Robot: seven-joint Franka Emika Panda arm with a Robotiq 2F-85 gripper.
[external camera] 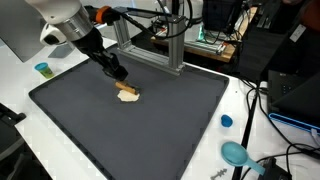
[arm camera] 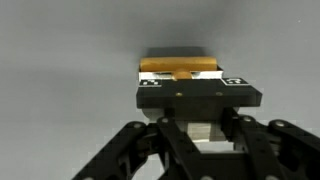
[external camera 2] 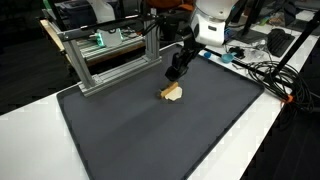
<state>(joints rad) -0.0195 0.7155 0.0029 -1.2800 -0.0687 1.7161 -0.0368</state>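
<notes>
A small pale piece of dough (external camera: 128,95) lies near the far middle of a dark grey mat (external camera: 150,135). In both exterior views my gripper (external camera: 120,80) reaches down at a slant onto a wooden roller from above. In the wrist view the roller's tan and brown far part (arm camera: 180,68) shows beyond the gripper body, and a pale face of it sits between the fingers. The gripper (arm camera: 200,128) is shut on the roller, which is held over the dough.
An aluminium frame (external camera: 150,42) stands at the mat's far edge, close behind the dough (external camera 2: 110,55). A blue cup (external camera: 43,69), a blue cap (external camera: 226,121) and a teal scoop-like thing (external camera: 236,153) lie on the white table. Cables (external camera 2: 270,72) lie beside the mat.
</notes>
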